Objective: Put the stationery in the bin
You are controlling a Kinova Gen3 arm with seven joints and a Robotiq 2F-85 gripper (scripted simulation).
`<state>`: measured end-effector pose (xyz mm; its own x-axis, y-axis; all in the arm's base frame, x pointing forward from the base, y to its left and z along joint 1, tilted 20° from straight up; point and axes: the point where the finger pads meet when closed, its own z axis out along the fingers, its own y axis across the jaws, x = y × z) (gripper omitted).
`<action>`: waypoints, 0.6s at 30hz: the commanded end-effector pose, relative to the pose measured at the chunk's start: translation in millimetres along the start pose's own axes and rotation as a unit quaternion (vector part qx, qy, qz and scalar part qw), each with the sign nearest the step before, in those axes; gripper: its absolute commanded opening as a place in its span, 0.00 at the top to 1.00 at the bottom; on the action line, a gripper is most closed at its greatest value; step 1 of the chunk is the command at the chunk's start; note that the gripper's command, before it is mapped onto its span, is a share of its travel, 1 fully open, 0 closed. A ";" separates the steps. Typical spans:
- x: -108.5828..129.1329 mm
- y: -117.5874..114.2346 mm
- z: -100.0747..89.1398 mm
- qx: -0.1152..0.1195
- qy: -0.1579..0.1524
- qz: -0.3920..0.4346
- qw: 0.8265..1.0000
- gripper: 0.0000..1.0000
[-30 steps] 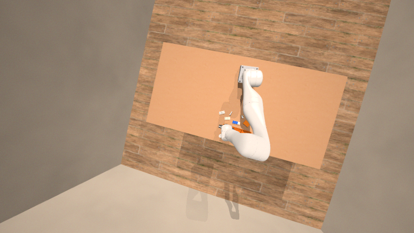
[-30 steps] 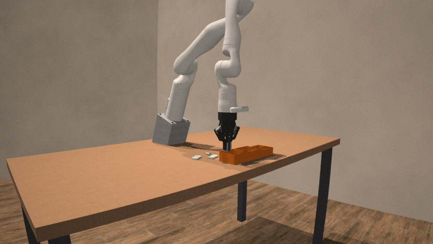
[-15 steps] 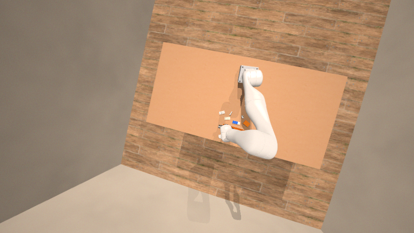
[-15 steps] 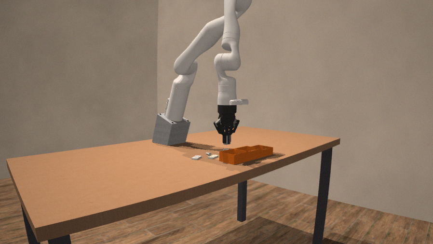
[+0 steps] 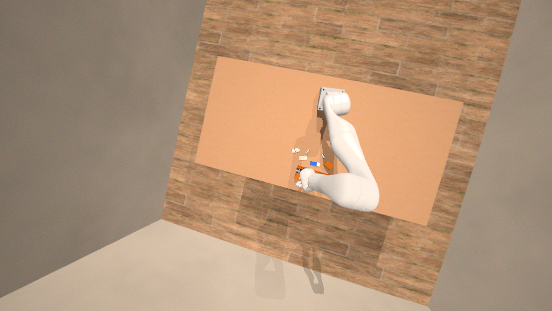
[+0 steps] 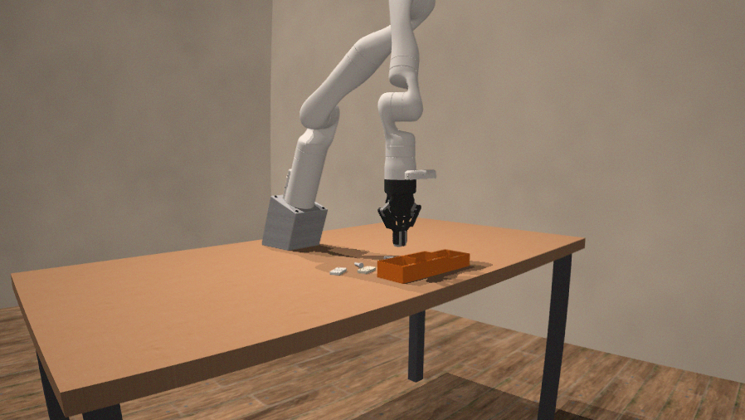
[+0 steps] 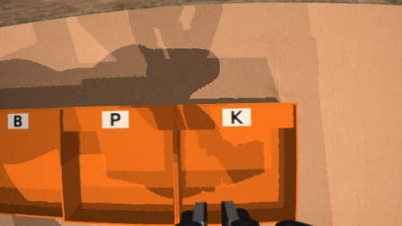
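Observation:
The orange bin (image 7: 148, 161) has three compartments, marked B (image 7: 18, 121), P (image 7: 115, 119) and K (image 7: 236, 117). All that I see of them is bare orange floor. My gripper (image 7: 214, 216) hangs over the near edge of the K compartment, a little above the bin (image 6: 423, 264). Its fingers (image 6: 399, 240) stand nearly together, and I see nothing between them. In the overhead view a blue and white eraser (image 5: 315, 163) lies on the table beside the bin (image 5: 308, 171), which my arm partly hides.
Two dominoes (image 5: 295, 150) (image 5: 302, 157) and a small white thing (image 5: 307, 150) lie on the table left of the eraser. A small orange block (image 5: 328, 165) and a tiny grey thing (image 5: 323, 155) lie by my arm. The dominoes (image 6: 338, 271) also show in the side view. The bin stands near the table's edge.

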<state>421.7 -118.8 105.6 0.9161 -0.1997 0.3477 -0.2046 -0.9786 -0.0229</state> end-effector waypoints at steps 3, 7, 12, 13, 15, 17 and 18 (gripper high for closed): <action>1.5 -34.5 -0.8 0.002 -0.002 -0.009 1.000 0.91; 2.1 -50.1 -0.7 0.003 -0.002 -0.010 1.000 0.91; 2.3 -59.1 -0.8 0.003 -0.002 -0.010 1.000 0.91; 2.4 -59.0 -0.8 0.002 -0.002 -0.010 1.000 0.91; 2.6 -58.8 -0.8 0.002 -0.002 -0.010 1.000 0.91; 2.0 -58.8 -0.8 0.002 -0.002 -0.010 1.000 0.91; 1.6 -59.4 -0.7 0.003 -0.003 -0.010 1.000 0.91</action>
<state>434.0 -64.0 108.6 0.9195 -0.1871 0.3458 -0.1909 -0.9813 -0.0233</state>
